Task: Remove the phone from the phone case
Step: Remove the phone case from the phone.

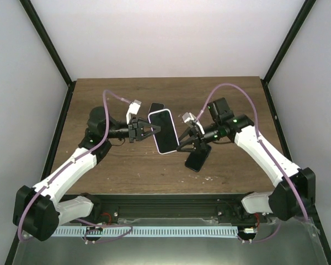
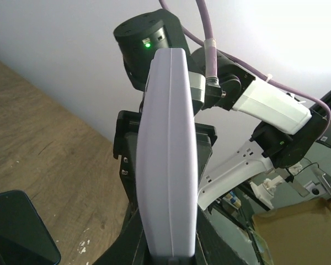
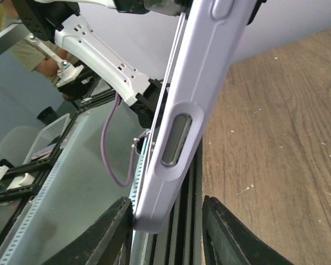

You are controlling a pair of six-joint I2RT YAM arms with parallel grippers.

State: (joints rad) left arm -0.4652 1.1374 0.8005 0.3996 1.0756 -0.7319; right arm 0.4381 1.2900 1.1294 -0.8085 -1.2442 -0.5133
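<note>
A lavender phone case (image 1: 164, 131) hangs above the middle of the table, with the phone's black screen filling its face. My left gripper (image 1: 150, 131) is shut on the case's left long edge. In the left wrist view the case (image 2: 168, 154) stands edge-on between my left gripper's (image 2: 171, 243) fingers. My right gripper (image 1: 186, 144) is at the case's lower right corner. In the right wrist view that corner of the case (image 3: 193, 99) sits between my right gripper's (image 3: 165, 232) spread jaws. It touches the left finger (image 3: 107, 232) and stands apart from the right finger (image 3: 231, 232).
A dark phone (image 1: 198, 158) lies flat on the wooden table (image 1: 99, 99) under the right gripper. Another dark slab (image 1: 156, 107) shows behind the case's top. The left wrist view shows a dark phone (image 2: 19, 232) on the wood. Black frame posts (image 1: 284, 49) flank the table.
</note>
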